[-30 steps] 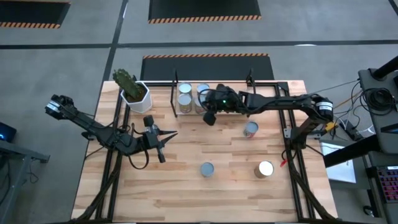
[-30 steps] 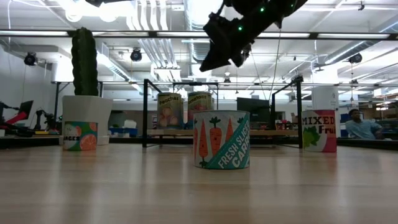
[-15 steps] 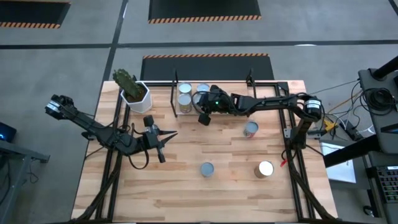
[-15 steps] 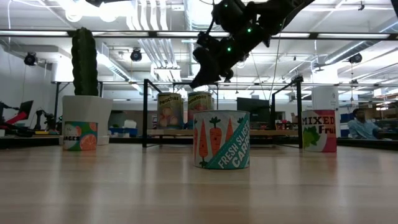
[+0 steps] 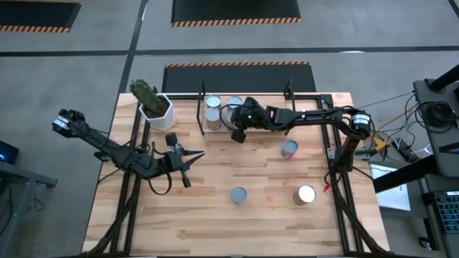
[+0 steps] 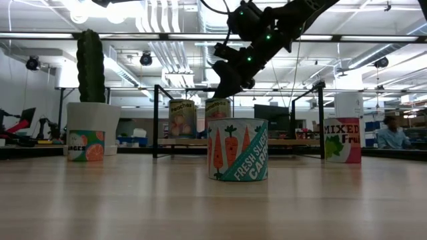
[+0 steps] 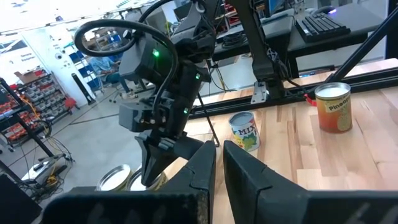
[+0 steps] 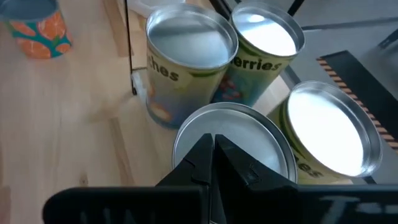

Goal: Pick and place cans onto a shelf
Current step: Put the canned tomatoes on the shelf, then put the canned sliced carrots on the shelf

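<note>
We find the right gripper with its fingers pressed together and holding nothing, its tip poised directly over the silver top of the near can on the shelf. In the low view the same gripper hangs just above that can, which stands beside the peaches can between the shelf's black uprights.

The right wrist view shows 4 cans grouped on the shelf: the near can under the fingers, the peaches can, a berries can and 1 more can.

The left gripper rests at the left middle of the table, its fingers drawn together and empty.

On the open table we note 4 further cans: the carrots can near the front centre, the mixed-fruit can to the right of centre, the pineapple can at the front right, and a small orange-labelled can next to the cactus pot.
</note>
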`<control>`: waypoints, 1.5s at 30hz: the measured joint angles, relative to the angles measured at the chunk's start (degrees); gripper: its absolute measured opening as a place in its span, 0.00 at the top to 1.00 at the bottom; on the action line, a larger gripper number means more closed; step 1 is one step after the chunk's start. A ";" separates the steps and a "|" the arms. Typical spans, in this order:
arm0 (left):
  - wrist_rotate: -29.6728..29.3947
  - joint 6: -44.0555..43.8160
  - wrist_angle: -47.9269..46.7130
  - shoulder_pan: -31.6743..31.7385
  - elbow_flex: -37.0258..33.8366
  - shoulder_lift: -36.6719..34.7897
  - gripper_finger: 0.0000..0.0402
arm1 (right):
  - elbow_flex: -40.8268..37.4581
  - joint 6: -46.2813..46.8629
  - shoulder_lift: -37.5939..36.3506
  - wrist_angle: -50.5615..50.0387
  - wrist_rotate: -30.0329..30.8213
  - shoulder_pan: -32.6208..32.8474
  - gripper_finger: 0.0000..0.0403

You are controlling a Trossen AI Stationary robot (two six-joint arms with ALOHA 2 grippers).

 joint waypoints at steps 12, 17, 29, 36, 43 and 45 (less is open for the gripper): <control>0.00 0.00 0.00 -0.02 0.00 0.02 0.97 | 0.07 -0.48 -0.39 0.09 -0.11 -0.07 0.98; 0.00 0.01 0.00 -0.01 0.00 0.02 0.97 | 0.26 -0.91 -0.97 0.42 -0.11 -0.07 0.98; 0.00 0.00 0.01 -0.01 0.00 0.02 0.97 | 5.24 -1.01 -4.40 -5.39 -0.37 3.69 0.98; 0.00 0.00 0.00 -0.02 0.00 0.02 0.97 | 6.46 3.79 -10.55 -14.52 -0.89 11.94 0.98; 0.00 -0.34 0.01 -0.01 0.00 0.02 0.97 | 4.74 12.04 -12.94 -21.18 -4.70 22.68 0.98; 0.00 -0.74 0.02 -0.02 0.00 0.02 0.97 | 4.24 13.88 -12.61 -22.80 -4.80 26.00 0.98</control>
